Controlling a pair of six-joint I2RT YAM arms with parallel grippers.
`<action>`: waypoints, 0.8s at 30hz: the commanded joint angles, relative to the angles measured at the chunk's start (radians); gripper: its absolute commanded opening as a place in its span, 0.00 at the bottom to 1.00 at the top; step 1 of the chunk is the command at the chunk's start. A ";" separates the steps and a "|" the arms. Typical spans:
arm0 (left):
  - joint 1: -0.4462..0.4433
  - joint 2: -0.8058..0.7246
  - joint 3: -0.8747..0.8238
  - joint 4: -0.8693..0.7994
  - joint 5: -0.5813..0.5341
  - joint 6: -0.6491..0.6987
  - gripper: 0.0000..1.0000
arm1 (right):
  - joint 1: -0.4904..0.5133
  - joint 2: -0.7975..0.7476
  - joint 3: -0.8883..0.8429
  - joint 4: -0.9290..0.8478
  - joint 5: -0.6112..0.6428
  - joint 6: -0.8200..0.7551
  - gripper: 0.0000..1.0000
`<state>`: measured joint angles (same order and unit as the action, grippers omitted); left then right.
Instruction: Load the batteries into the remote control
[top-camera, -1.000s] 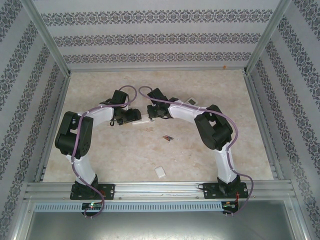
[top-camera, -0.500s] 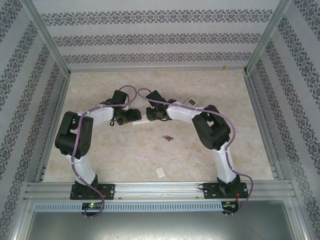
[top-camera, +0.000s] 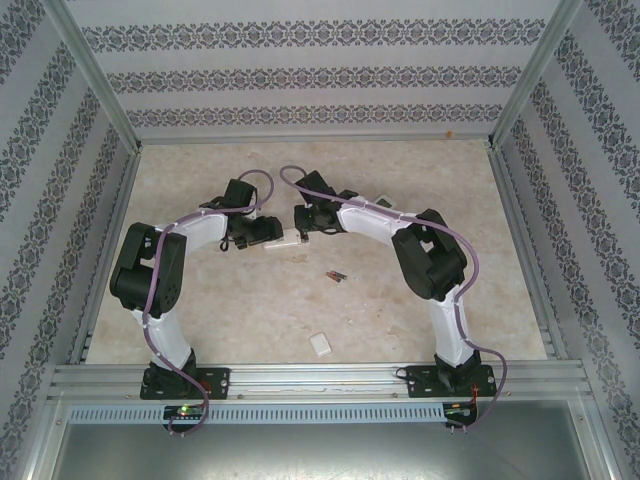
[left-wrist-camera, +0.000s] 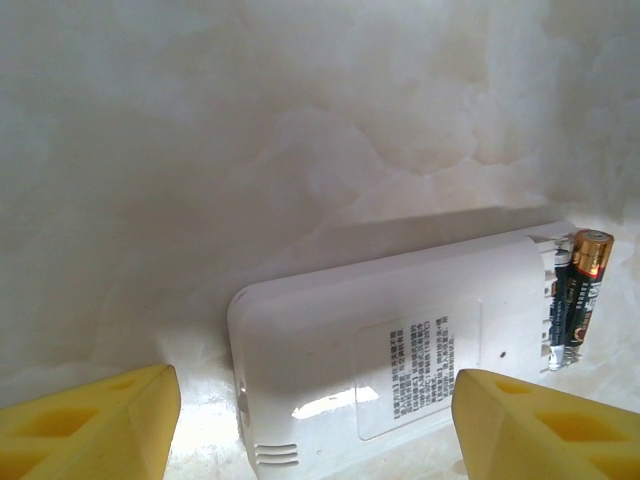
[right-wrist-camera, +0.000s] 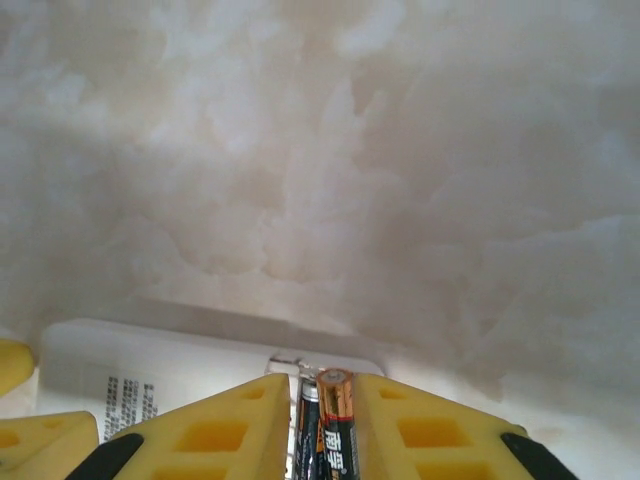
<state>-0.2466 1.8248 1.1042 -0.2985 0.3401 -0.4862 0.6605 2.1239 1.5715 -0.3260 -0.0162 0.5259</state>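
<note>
The white remote (left-wrist-camera: 390, 350) lies back-up on the table, its battery compartment open at the far right end. My left gripper (left-wrist-camera: 315, 385) is open, its yellow fingers (left-wrist-camera: 90, 420) spread to either side over the remote. A battery (right-wrist-camera: 335, 420), dark with a gold end, is between the fingers of my partly open right gripper (right-wrist-camera: 322, 388) at the compartment. A second battery (right-wrist-camera: 305, 430) lies in the compartment beside it. In the top view both grippers, left (top-camera: 272, 236) and right (top-camera: 303, 228), meet over the remote (top-camera: 288, 239).
Spare batteries (top-camera: 335, 276) lie on the marble-patterned table nearer the arm bases. A small white cover piece (top-camera: 320, 344) rests close to the front rail. Patterned walls and metal frame rails enclose the table on three sides.
The right gripper leaned left over the remote, hiding its end from above, then eased back slightly, so the remote's end shows again. The left arm has stayed put.
</note>
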 joint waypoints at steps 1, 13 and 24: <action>0.006 0.020 0.032 0.004 0.012 -0.002 0.70 | -0.006 0.019 0.029 -0.021 -0.004 0.003 0.24; 0.006 0.034 0.030 0.014 0.020 -0.005 0.66 | 0.005 0.063 0.023 -0.023 -0.025 -0.001 0.21; 0.007 0.034 0.012 0.032 0.035 -0.019 0.63 | 0.024 0.036 -0.045 -0.013 0.017 -0.008 0.14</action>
<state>-0.2466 1.8473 1.1210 -0.2977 0.3569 -0.4873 0.6643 2.1742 1.5665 -0.3138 -0.0277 0.5247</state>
